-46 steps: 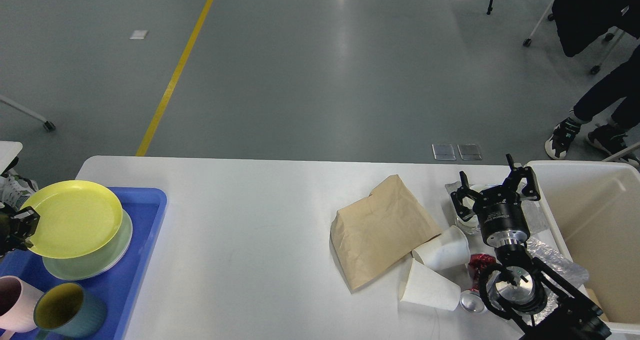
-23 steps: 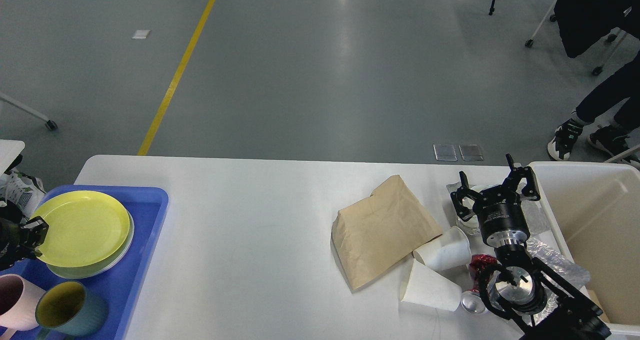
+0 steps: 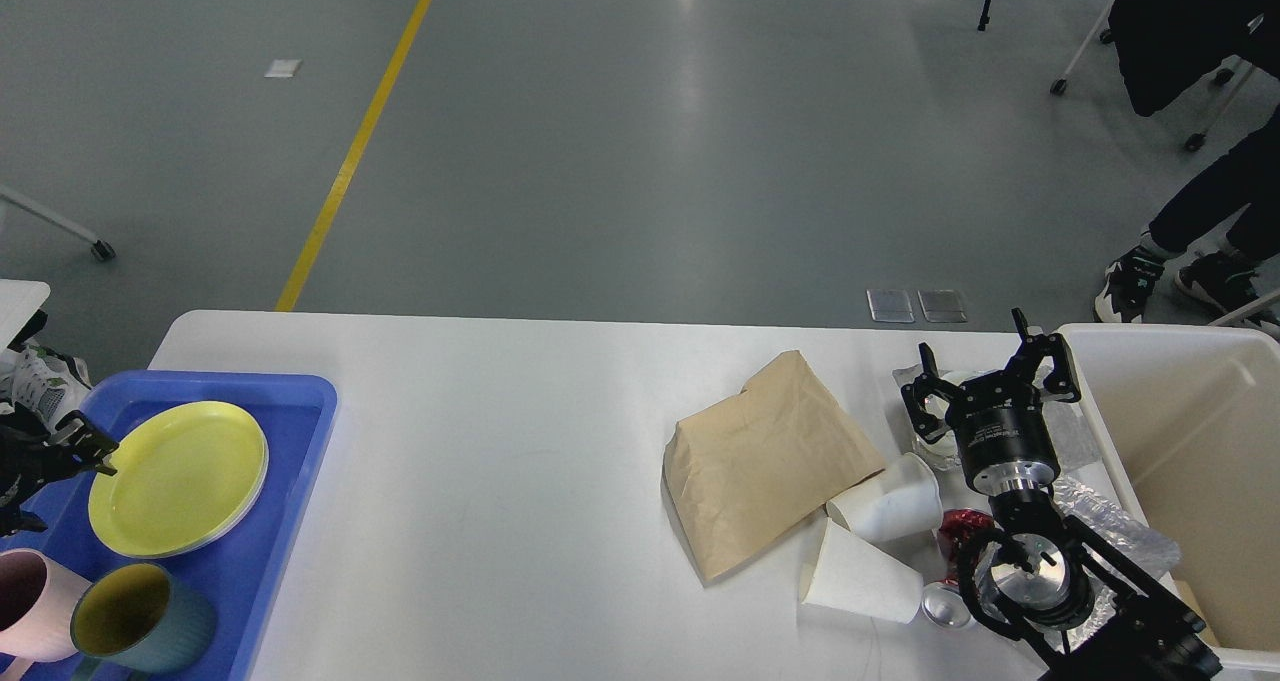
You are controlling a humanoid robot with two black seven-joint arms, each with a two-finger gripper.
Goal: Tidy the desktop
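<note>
The white desktop carries litter at its right end: a brown paper bag, two tipped white paper cups, a red wrapper, a silver can and crumpled clear plastic. My right gripper is open and empty above a clear cup at the back right, next to the bin. My left gripper is open at the left rim of the yellow plate, which lies flat on a stack of plates in the blue tray.
A cream plastic bin stands off the table's right end. A pink mug and a teal mug stand in the tray's front. A person's legs and chair wheels are on the floor at the far right.
My left gripper lowered the tilted yellow plate flat onto the stack in the tray and opened off its rim. The right arm has not moved.
</note>
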